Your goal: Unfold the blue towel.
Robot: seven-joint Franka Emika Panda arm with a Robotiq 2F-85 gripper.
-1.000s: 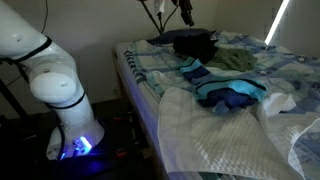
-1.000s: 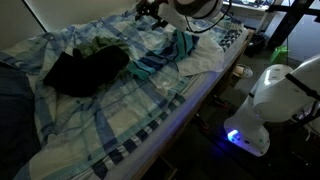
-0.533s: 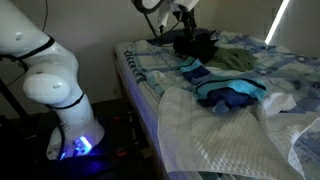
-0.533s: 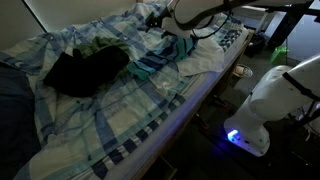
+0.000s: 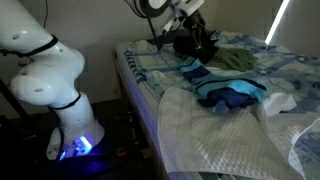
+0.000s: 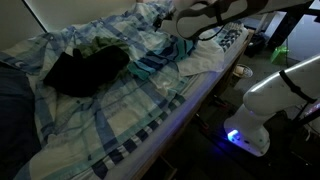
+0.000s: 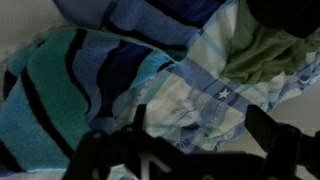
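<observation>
On the bed (image 5: 140, 62) the towel (image 5: 225, 92) lies crumpled against the white blanket (image 5: 220, 140). The wrist view shows the gripper (image 7: 200, 135) jaws spread and empty, above the towel's stripes and a green cloth (image 7: 265, 50).

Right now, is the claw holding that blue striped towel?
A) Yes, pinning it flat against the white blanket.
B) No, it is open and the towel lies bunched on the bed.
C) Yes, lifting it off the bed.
B: the claw stands open with nothing between its fingers, and the blue towel lies bunched up, apart from it.
</observation>
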